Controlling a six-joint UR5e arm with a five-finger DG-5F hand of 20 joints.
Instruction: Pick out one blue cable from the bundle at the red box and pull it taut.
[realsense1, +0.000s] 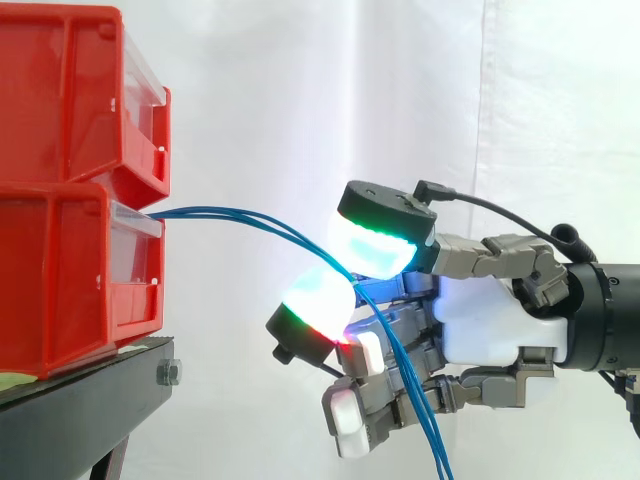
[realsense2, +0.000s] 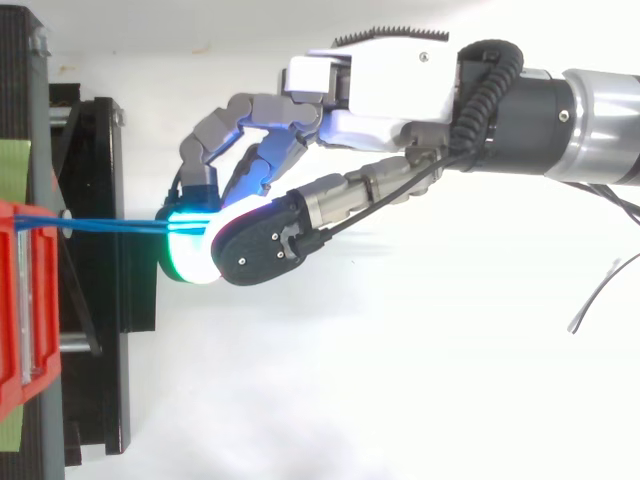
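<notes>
Right of the red box (realsense1: 80, 270), the robot hand (realsense1: 490, 320) pinches the blue cables (realsense2: 100, 226) between glowing fingertips (realsense1: 375, 245); past the pinch, the strands droop downward.

The side camera looks level and close across the front edge of the stand (realsense1: 90, 400), the top camera looks close and straight down, and both share the red bins (realsense1: 60, 200), blue cables (realsense1: 230, 212) and hand (realsense1: 490, 320).

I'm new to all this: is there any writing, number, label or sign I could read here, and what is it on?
None: no word, number or sign can be read on the red bins, the black stand, the hand or the blue cables.
</notes>
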